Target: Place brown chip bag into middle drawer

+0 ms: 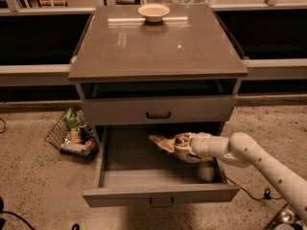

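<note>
The gripper [182, 145] reaches in from the right over the open drawer [160, 194], clamped on one end of the chip bag [163, 143]. The bag sticks out to the left of the gripper, tilted, over the right half of the drawer floor; whether it touches the floor I cannot tell. Just above the gripper is the upper drawer [120, 111], closed, with its dark handle [158, 114]. Farther up, a pale bowl [153, 12] stands on the cabinet top [158, 47]. Well to the left of the gripper, a wire basket [53, 135] of packages sits on the floor.
</note>
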{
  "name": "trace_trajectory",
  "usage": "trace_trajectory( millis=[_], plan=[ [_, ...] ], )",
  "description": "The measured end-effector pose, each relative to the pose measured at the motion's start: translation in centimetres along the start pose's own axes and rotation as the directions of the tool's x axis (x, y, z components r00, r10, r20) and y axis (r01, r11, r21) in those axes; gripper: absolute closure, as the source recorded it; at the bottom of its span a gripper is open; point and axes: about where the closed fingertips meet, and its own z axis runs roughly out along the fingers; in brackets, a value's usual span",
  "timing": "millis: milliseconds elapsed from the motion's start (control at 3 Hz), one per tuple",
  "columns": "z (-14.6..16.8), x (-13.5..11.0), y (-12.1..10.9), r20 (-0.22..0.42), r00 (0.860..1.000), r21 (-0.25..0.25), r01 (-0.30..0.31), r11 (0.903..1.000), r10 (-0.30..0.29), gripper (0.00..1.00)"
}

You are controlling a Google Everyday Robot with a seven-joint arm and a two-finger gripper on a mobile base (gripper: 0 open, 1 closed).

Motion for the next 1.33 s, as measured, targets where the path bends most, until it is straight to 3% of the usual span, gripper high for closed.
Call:
trace_trajectory(
  millis=[333, 1333],
  plan=[
    [-0.01, 0.39, 1.21, -0.002, 0.999, -0.005, -0.036, 0.9993, 0.036, 0.83],
    [-0.72, 1.13, 2.14, 0.017, 0.996, 0.005, -0.088, 0.9961, 0.088, 0.15]
  ],
)
